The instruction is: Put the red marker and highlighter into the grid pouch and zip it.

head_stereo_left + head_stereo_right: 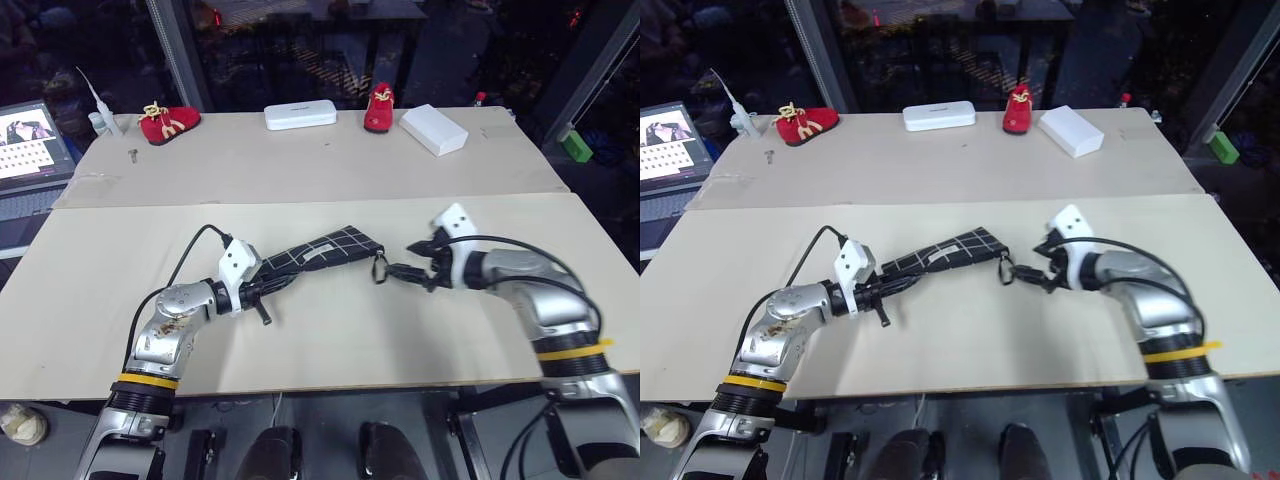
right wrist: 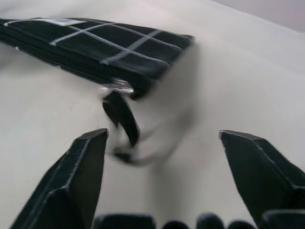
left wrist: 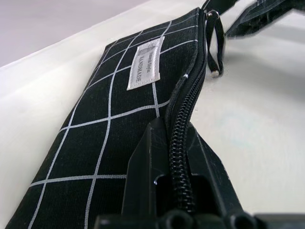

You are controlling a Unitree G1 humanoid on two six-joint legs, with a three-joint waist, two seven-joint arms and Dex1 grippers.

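The grid pouch (image 1: pixel 320 252) is held up over the middle of the bench (image 1: pixel 330 165), its long axis running slantwise across the bench: one end points toward the near left corner, the other toward the far right corner. That far-right end carries the zip-pull loop (image 1: pixel 380 267), which hangs loose just off the pouch's corner.

The left arm reaches in from the near edge, forearm angled inward, and the left tool (image 1: pixel 262 287) is clamped tight on the pouch's near-left end, its fingers (image 3: pixel 147 171) pressed on either side of the zip seam. The right arm comes in from the near right, bent at the elbow and pointing back toward the pouch; the right tool (image 1: pixel 412 270) has its fingers (image 2: pixel 83 167) spread wide with nothing between them, just beside the loop and apart from it.

The pouch is flat black fabric crossed by thin white grid lines, with a small white label (image 3: pixel 145 64) on its face. The zip looks closed along the visible seam.
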